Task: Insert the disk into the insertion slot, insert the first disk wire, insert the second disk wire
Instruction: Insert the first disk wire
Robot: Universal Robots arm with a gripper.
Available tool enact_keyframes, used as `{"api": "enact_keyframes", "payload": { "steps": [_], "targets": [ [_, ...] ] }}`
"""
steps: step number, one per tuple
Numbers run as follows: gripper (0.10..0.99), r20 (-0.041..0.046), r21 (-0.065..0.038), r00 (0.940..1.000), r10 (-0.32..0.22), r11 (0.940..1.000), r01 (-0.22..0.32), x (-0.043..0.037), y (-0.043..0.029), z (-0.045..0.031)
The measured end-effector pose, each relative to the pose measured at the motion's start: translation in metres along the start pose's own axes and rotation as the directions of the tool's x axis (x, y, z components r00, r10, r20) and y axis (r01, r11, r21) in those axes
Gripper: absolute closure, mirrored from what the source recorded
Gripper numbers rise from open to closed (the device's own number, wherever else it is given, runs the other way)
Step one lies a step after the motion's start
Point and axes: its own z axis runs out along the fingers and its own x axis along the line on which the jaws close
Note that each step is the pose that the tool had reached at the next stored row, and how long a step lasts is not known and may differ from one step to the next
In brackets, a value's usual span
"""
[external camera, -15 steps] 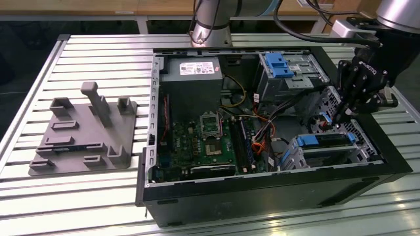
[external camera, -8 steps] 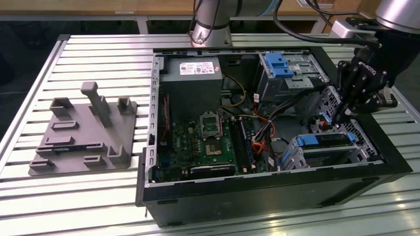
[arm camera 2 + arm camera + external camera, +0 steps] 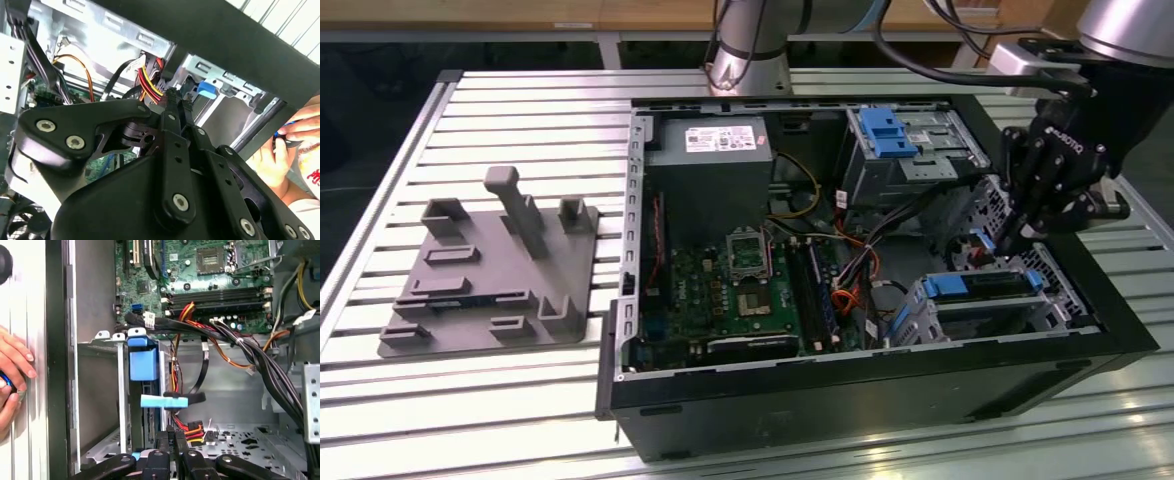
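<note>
A grey fixture plate is lying on the table's left side, with the open computer case sitting beside it. In the case's near corner at the exterior view's right, the disk is sitting in the insertion slot — the gripper is gripping it, its fingers drawn narrowly together.

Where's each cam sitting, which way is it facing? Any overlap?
Exterior view: off-arm, high, looking down into the open computer case; arm and gripper show at the exterior view's right, near the disk.
First wrist view: on the arm, looking past the gripper at the motherboard; a person's hand shows outside the case.
Second wrist view: on the arm, behind the gripper, facing the red-and-yellow wires.
Shared: both wrist views catch gripper, hand, wires.
</note>
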Motion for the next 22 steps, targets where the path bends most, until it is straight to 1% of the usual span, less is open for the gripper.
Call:
{"api": "enact_keyframes", "payload": {
  "steps": [3,5,6,8,12,14,18,20,22],
  "targets": [
    [0.918,-0.0003,0.003,0.9999,-0.017,0.9998,0.017,0.0004,0.0054,0.0003],
    [0.918,0.0032,0.006,0.9997,-0.024,0.9997,0.024,0.0007,0.0059,0.0003],
    [0.918,0.0075,0.009,0.9996,-0.027,0.9996,0.027,0.0009,0.0059,0.0003],
    [0.918,0.0197,0.013,0.9994,-0.029,0.9995,0.029,0.0018,0.0059,0.0004],
    [0.918,0.0364,0.015,0.9989,-0.03,0.9995,0.029,0.0076,0.006,0.0013],
    [0.918,0.0479,0.016,0.9984,-0.03,0.9994,0.029,0.0107,0.0059,0.0019],
    [0.918,0.0879,0.017,0.9956,-0.031,0.9994,0.03,0.0171,0.0058,0.003],
    [0.918,0.1005,0.017,0.9944,-0.032,0.9994,0.03,0.0202,0.006,0.0036],
    [0.918,0.1101,0.017,0.9934,-0.032,0.9994,0.03,0.0237,0.0063,0.0042]
  ]
}}
